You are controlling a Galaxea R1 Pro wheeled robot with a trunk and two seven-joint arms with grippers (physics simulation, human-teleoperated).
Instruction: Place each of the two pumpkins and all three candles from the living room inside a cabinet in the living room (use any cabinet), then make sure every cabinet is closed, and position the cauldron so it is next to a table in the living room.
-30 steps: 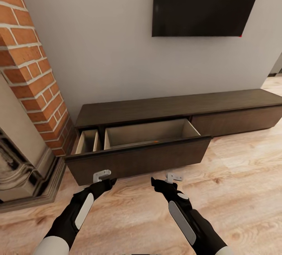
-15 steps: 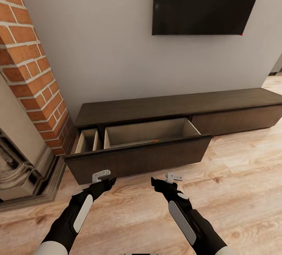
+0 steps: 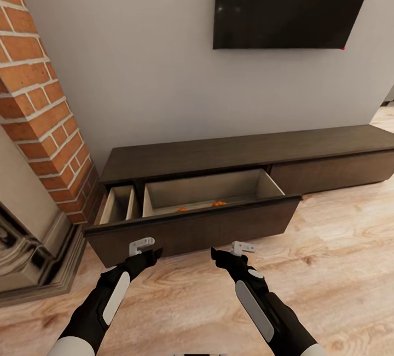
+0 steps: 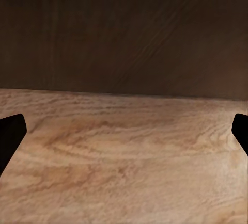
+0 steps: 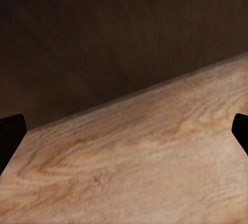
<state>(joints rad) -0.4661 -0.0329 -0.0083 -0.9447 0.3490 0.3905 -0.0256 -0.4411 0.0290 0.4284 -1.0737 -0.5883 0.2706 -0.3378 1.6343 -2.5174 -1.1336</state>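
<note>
Cabinet (image 3: 246, 151) drawer stands pulled out with orange pumpkins (image 3: 219, 203) low inside it. Risk: pushing the front unevenly, one-handed, could skew or jam it. Left gripper (image 3: 142, 245) and right gripper (image 3: 242, 247) hover near the front, fingers apart, empty. Versus earlier, the view sits closer and more orange shows.

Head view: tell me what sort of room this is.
Most likely a living room: a dark screen hangs on the wall above a long low cabinet with an open drawer, beside a brick fireplace on wood flooring.
</note>
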